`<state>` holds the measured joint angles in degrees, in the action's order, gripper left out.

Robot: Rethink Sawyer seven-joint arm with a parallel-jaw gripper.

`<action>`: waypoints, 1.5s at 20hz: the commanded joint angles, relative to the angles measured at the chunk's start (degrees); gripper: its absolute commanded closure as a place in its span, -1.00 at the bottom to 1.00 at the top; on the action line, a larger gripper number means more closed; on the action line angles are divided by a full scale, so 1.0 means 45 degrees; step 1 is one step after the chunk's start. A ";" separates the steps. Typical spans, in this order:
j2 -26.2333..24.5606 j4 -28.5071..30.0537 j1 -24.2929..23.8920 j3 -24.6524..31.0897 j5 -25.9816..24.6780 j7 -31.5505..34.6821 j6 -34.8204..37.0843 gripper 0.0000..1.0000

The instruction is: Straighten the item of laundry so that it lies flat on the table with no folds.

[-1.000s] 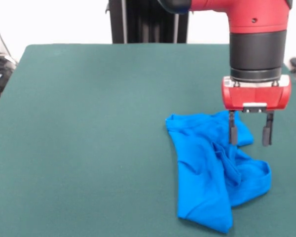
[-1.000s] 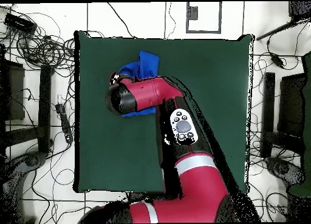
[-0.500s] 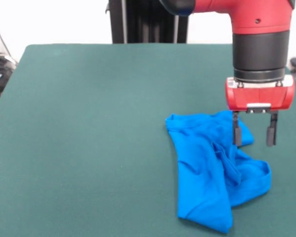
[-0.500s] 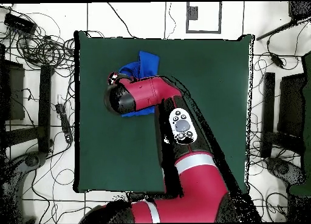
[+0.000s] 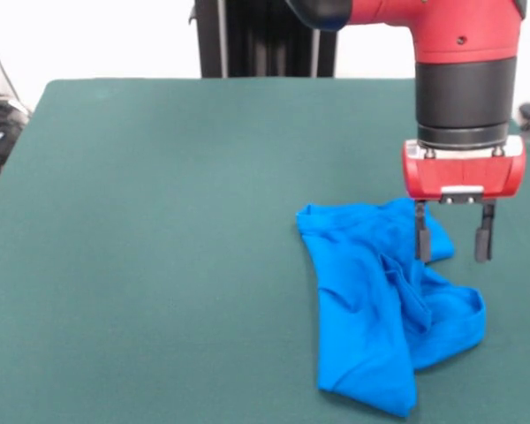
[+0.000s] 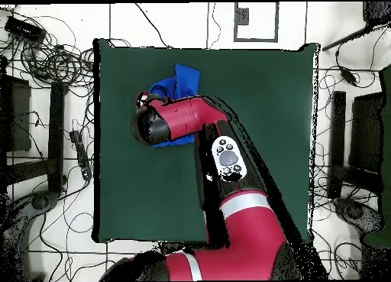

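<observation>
The item of laundry (image 5: 380,300) is a bright blue T-shirt, crumpled and folded over itself, lying on the green table (image 5: 159,221) at the right near side in the front view. No print shows. My gripper (image 5: 452,238) hangs open just above the shirt's far right edge, one finger (image 5: 422,240) over the cloth and the other over bare table. It holds nothing. In the overhead view the shirt (image 6: 182,82) shows near the table's top left, partly hidden under my arm (image 6: 172,118); the gripper itself is hidden there.
The table's right edge lies close to my gripper in the front view. Cables and stands (image 6: 46,57) lie on the floor around the table (image 6: 260,103). My pedestal (image 5: 265,40) stands at the far side.
My gripper has hardly moved over the shirt's far right edge. The shirt has not moved.
</observation>
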<state>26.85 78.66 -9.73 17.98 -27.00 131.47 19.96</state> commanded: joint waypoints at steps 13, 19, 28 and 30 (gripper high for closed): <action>-0.1185 0.0069 -0.0044 0.1586 -0.1288 -0.3093 0.1782 -1.00; -0.1346 -0.0095 -0.0282 0.1816 -0.1749 -0.3556 0.1881 -1.00; -0.1543 -0.0218 -0.0637 0.2160 -0.2393 -0.3967 0.1957 -1.00; -0.1583 -0.0238 -0.0711 0.2269 -0.2547 -0.4020 0.2001 -1.00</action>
<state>23.98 77.41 -12.51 22.14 -35.51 131.47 20.77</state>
